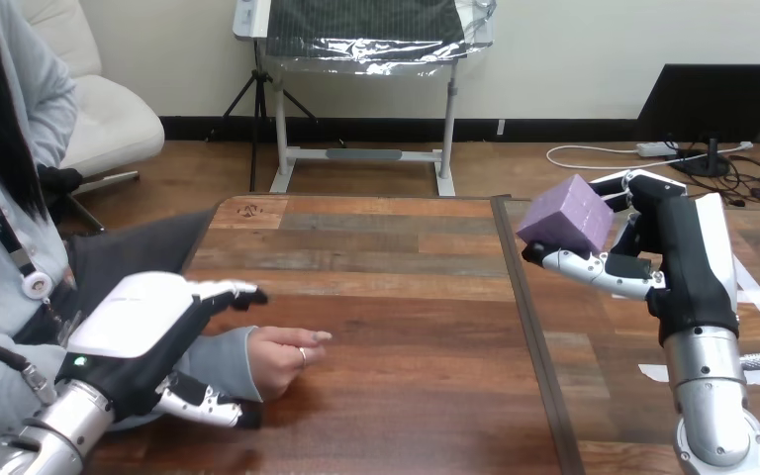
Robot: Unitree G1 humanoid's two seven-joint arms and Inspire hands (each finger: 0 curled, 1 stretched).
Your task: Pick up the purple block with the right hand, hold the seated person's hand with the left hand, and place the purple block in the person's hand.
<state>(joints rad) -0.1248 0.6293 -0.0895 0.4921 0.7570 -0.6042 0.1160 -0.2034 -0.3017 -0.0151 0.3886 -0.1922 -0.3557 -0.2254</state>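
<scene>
Here, at the right of the frame, the right hand (675,252) stood raised above the wooden table (406,287), fingers and thumb curled round the purple block (567,215), which sat tilted and clear of the surface. At lower left, the left hand (141,319) lay over the person's sleeved wrist (223,358), fingers stretched out beyond it and thumb on the near side, not clasped. The person's hand (279,358) rested loosely curled on the planks.

I look from my head, forward and down across the wooden table (406,297), near enough that the tabletop runs to the bottom edge. My left hand (139,336) sits at lower left, my right hand (688,262) at the right side.
</scene>
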